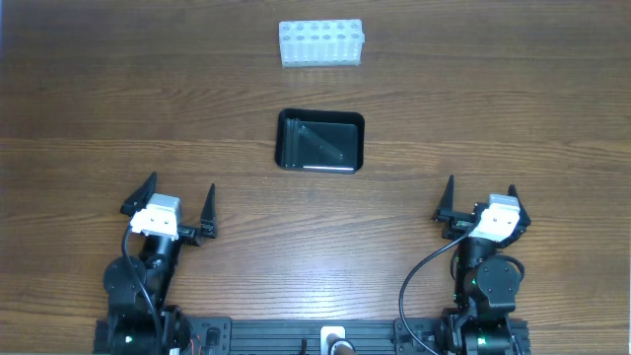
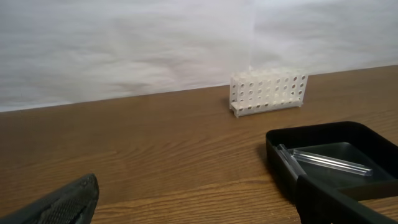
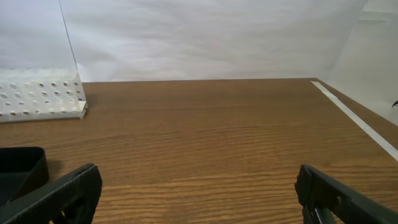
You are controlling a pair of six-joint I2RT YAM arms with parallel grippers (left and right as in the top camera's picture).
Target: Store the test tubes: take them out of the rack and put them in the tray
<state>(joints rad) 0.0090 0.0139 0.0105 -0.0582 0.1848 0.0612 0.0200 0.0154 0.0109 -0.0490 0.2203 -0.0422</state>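
One white rack (image 1: 321,43), one black tray (image 1: 283,144), two clear test tubes (image 2: 329,162) lying in the tray

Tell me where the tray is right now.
In the top view, the black tray lies in the middle of the table, just below the white rack, not touching it.

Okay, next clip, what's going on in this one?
Nothing is being handled. The left pincer and right pincer are both open and empty, well short of the black tray. The tray has clear test tubes lying in it, and the white rack stands beyond it. No tubes visibly stick out of the rack, so the job looks barely begun.
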